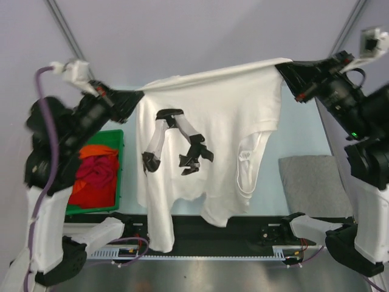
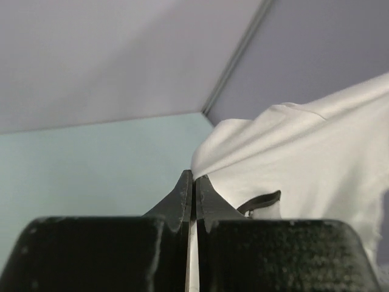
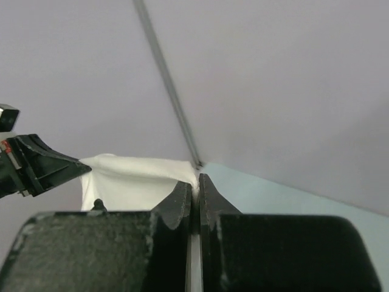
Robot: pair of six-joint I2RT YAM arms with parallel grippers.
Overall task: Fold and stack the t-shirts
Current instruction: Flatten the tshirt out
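A white t-shirt (image 1: 213, 128) with a black and grey print hangs in the air, stretched between both grippers high above the table. My left gripper (image 1: 141, 94) is shut on its left top corner; the cloth also shows in the left wrist view (image 2: 304, 152) pinched at the tips (image 2: 194, 177). My right gripper (image 1: 281, 70) is shut on the right top corner, seen pinched in the right wrist view (image 3: 196, 181). A folded grey t-shirt (image 1: 313, 182) lies on the table at the right. Orange (image 1: 97, 152) and dark red (image 1: 97, 173) t-shirts lie crumpled in the green bin (image 1: 118, 140).
The green bin stands at the left of the table, under the left arm. A black bar (image 1: 219, 228) runs along the near edge between the arm bases. The shirt's lower hem hangs down over that bar.
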